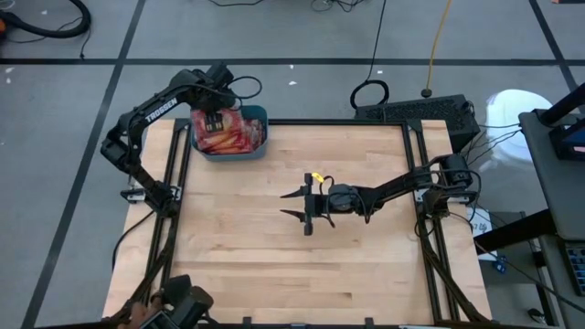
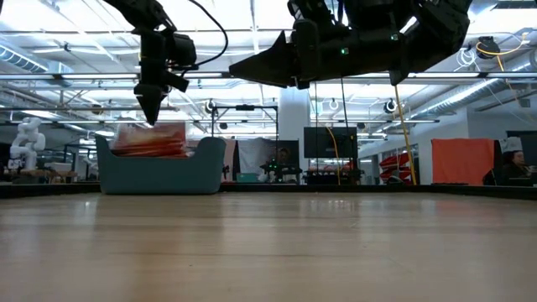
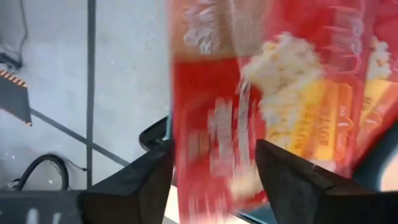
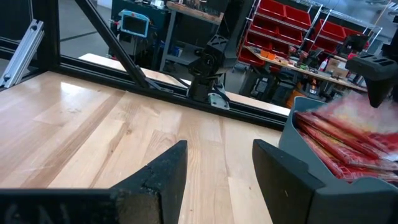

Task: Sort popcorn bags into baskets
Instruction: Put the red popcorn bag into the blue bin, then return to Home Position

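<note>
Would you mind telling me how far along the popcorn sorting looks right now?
Nearly finished: the popcorn bags are piled in the teal basket, and no bags show on the wooden table. The left pincer is open just above the pile. The right pincer hovers open and empty over mid-table.

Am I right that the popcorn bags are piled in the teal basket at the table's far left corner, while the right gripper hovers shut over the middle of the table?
Nearly: the right gripper is open, not shut. The right wrist view shows its fingers spread apart with bare table between them. The rest holds: the high view shows the popcorn bags piled in the basket at the far left corner.
</note>
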Robot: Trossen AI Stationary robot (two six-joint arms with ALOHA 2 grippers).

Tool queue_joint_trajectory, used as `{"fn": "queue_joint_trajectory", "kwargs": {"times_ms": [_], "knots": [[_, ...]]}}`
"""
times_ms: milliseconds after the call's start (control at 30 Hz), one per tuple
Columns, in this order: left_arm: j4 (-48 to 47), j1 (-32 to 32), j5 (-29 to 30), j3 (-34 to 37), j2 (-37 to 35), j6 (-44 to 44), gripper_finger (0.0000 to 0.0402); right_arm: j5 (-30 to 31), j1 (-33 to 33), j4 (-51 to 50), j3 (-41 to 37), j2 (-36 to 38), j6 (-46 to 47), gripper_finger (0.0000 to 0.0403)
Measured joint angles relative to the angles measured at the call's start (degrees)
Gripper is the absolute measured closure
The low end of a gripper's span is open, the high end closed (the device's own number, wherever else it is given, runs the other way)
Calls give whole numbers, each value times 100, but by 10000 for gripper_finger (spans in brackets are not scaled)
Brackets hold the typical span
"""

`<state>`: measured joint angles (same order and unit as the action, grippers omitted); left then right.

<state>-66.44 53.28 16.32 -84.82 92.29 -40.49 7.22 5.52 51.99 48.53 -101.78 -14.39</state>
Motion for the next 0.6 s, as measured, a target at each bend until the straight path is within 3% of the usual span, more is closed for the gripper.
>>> {"fn": "queue_joint_trajectory", "kwargs": {"times_ms": [167, 367, 533, 600], "knots": [[229, -8, 84, 0, 0, 5, 159, -2, 0, 0, 0, 0, 0, 229], [465, -89, 296, 0, 0, 387, 175, -2, 0, 0, 0, 0, 0, 229], [430, -340, 257, 2, -9, 1592, 210, -2, 0, -2, 0, 0, 7, 229], [324, -457, -125, 7, -82, 2050, 232, 2, -2, -2, 0, 0, 11, 229]]}}
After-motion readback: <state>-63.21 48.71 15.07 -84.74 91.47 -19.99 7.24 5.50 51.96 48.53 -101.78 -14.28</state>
